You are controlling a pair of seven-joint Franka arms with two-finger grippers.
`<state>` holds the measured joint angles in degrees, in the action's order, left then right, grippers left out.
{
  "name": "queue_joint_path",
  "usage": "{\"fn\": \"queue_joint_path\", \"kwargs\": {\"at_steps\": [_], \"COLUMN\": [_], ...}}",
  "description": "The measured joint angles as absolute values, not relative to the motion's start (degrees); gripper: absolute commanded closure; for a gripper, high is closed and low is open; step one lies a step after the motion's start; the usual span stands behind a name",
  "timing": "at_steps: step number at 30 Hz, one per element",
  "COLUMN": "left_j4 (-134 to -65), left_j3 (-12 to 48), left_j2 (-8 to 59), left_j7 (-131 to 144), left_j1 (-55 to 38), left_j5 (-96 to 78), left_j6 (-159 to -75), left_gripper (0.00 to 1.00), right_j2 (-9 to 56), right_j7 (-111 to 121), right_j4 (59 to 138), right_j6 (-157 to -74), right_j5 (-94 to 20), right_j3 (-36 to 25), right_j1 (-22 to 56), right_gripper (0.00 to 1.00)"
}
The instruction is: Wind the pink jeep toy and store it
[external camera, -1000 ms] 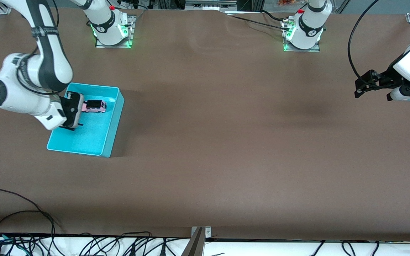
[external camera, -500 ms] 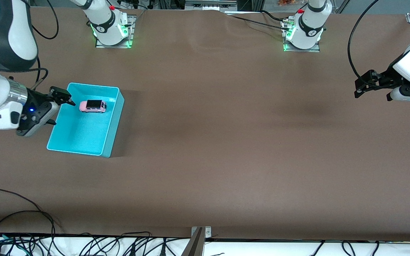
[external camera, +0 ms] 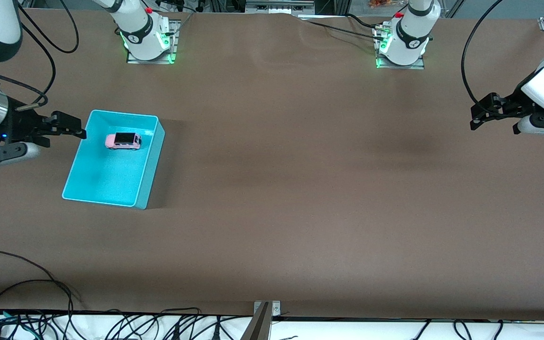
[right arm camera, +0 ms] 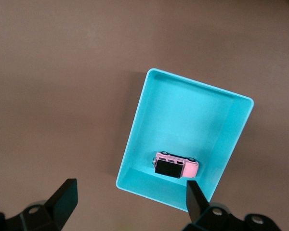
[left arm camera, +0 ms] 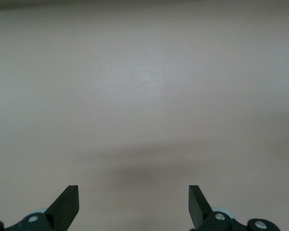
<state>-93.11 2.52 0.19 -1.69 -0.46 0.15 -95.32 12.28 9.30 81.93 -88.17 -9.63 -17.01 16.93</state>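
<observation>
The pink jeep toy (external camera: 123, 140), pink body with a black roof, lies inside the turquoise bin (external camera: 151, 170), in the part of the bin farther from the front camera. It also shows in the right wrist view (right arm camera: 176, 166), inside the bin (right arm camera: 139, 115). My right gripper (external camera: 71, 127) is open and empty, up in the air beside the bin at the right arm's end of the table. My left gripper (external camera: 477, 115) is open and empty over bare table at the left arm's end, and its arm waits.
The brown table (external camera: 300, 189) stretches between the bin and the left arm. The two arm bases (external camera: 149, 38) (external camera: 402, 42) stand along the table's edge farthest from the front camera. Cables (external camera: 26, 283) lie along the edge nearest to it.
My right gripper has come up out of the bin and drawn away toward the right arm's end of the table. The jeep stays in the bin. The left arm has not moved.
</observation>
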Motion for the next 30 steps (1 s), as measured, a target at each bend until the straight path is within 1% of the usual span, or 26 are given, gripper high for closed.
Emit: {"fn": "queue_joint_path", "kwargs": {"at_steps": [6, 13, 17, 23, 27, 30], "left_j4": [-93.1, -93.1, -93.1, -93.1, -93.1, -93.1], "left_j3": [2.5, 2.5, 2.5, 2.6, 2.6, 2.6], "left_j2": [0.2, 0.2, 0.2, 0.2, 0.2, 0.2], "left_j7": [-1.7, -1.7, -1.7, -1.7, -1.7, -1.7], "left_j1": [-0.5, -0.5, -0.5, -0.5, -0.5, -0.5], "left_j5": [0.2, 0.2, 0.2, 0.2, 0.2, 0.2], "left_j6": [-95.3, -95.3, -95.3, -95.3, -95.3, -95.3], "left_gripper": [0.0, 0.0, 0.0, 0.0, 0.0, 0.0], "right_j2": [12.3, 12.1, 10.6, 7.1, 4.4, 1.8], "right_j7": [6.9, 6.5, 2.6, -3.8, -4.7, -5.0], "right_j4": [79.2, 78.5, 78.7, 80.9, 84.1, 87.7], "right_j6": [-87.7, -87.4, -85.4, -84.0, -84.2, -85.9], "right_j5": [-5.8, -5.1, -4.9, -3.0, -1.1, 0.2], "right_j3": [-17.1, -17.5, -17.3, -16.6, -15.4, -14.4], "right_j1": [16.8, 16.7, 16.8, 17.2, 17.4, 17.5], "right_gripper": [0.0, 0.0, 0.0, 0.0, 0.0, 0.0]}}
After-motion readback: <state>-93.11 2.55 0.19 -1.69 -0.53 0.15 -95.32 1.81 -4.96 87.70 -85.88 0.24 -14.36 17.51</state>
